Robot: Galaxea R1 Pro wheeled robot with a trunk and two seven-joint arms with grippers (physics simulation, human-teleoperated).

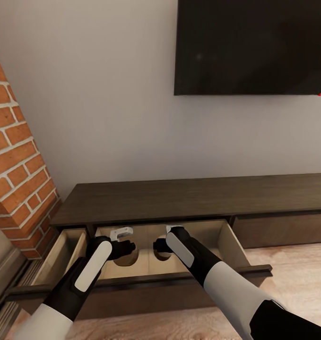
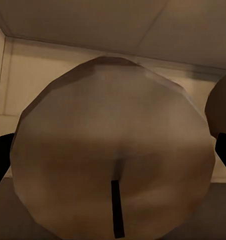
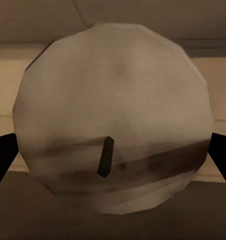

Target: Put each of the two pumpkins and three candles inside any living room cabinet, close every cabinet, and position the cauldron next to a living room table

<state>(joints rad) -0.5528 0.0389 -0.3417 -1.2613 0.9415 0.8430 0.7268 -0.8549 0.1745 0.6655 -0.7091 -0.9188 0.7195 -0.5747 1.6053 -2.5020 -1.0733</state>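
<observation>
tan candles, two: one clasped in the left gripper (image 1: 127, 249), one clasped in the right gripper (image 1: 161, 248), both lowered into the cabinet's (image 1: 188, 198) open drawer (image 1: 226, 236) near its back wall, apparently for stowing.

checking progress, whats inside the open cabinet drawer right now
Two candles sit in the drawer, one at each pincer: left, right. The arms hide part of the floor.

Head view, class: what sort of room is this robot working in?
Most likely a living room: a dark flat screen hangs on the wall above a long low wooden cabinet, with a brick column beside it.
</observation>
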